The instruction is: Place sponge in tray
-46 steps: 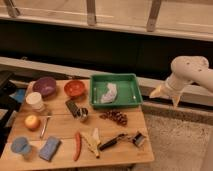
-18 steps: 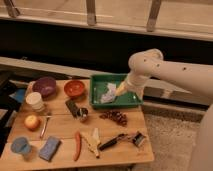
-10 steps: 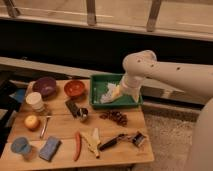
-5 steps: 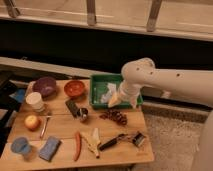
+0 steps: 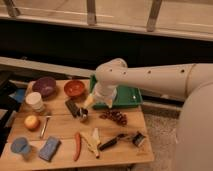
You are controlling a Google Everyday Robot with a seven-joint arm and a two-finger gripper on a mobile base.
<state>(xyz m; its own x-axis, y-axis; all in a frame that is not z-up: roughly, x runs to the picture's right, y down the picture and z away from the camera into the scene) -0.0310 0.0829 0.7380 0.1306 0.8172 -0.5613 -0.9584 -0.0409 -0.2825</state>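
The blue sponge [image 5: 50, 148] lies flat at the front left of the wooden table, beside a blue cup [image 5: 20, 146]. The green tray [image 5: 129, 96] sits at the back right of the table, its left part covered by my white arm. My gripper [image 5: 90, 102] points down over the middle of the table, just left of the tray and above a dark metal object [image 5: 76, 109]. It is far from the sponge and I see nothing held in it.
A purple bowl [image 5: 45, 86], an orange bowl [image 5: 74, 88] and a white cup [image 5: 35, 101] stand at the back left. An orange fruit [image 5: 31, 122], a red pepper [image 5: 76, 146], a banana [image 5: 92, 141], grapes [image 5: 115, 116] and a black-handled tool [image 5: 112, 142] lie nearer the front.
My arm has swung from the right side leftward across the tray, and the gripper now hangs over the table's middle. The sponge has not moved.
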